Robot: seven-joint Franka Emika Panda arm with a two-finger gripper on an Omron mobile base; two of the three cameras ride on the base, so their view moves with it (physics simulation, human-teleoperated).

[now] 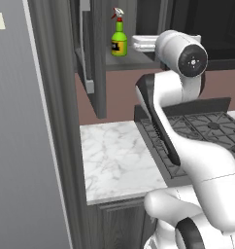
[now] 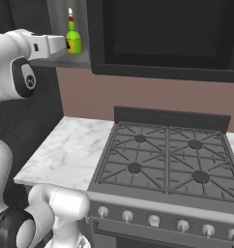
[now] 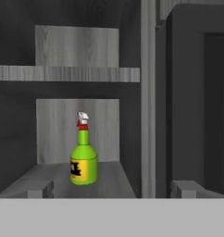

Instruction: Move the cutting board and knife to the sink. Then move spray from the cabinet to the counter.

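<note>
Right now the gripper (image 3: 112,189) gapes wide, holding nothing; the spray (image 3: 83,159) stands upright, well apart, mid-shelf in the cabinet (image 3: 63,74).

Raised arm, pincer (image 3: 112,189) level, jaws spread wide, holding nothing.

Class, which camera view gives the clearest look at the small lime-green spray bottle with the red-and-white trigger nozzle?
The hand view: the lime-green spray bottle stands upright, unobstructed and near centre on the dark grey cabinet's lower shelf, its yellow-and-black label visible. The left base view shows it smaller, near the top edge. The right base view shows it partly hidden behind the robot's white hand.
</note>
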